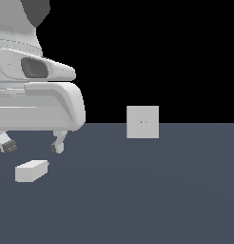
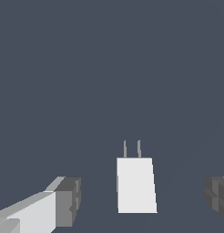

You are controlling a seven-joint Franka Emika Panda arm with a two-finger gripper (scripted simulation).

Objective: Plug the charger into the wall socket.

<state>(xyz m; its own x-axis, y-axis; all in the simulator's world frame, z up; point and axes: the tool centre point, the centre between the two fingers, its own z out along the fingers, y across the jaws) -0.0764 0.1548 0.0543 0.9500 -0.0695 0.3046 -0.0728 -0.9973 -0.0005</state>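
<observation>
The charger (image 1: 31,170) is a small off-white oblong block lying flat on the dark grey floor at the exterior view's lower left. In the wrist view the charger (image 2: 135,184) shows two thin prongs at one end. My gripper (image 1: 32,147) hangs open just above the charger, apart from it, with one fingertip (image 1: 57,147) on each side. In the wrist view the gripper (image 2: 143,202) straddles the block with wide gaps to both pads. The wall socket (image 1: 142,122) is a light-grey upright square plate with two tiny dots, standing farther back toward the exterior view's right.
The dark grey floor (image 1: 152,190) stretches across the scene under a black background. The arm's large white body (image 1: 38,95) fills the exterior view's upper left.
</observation>
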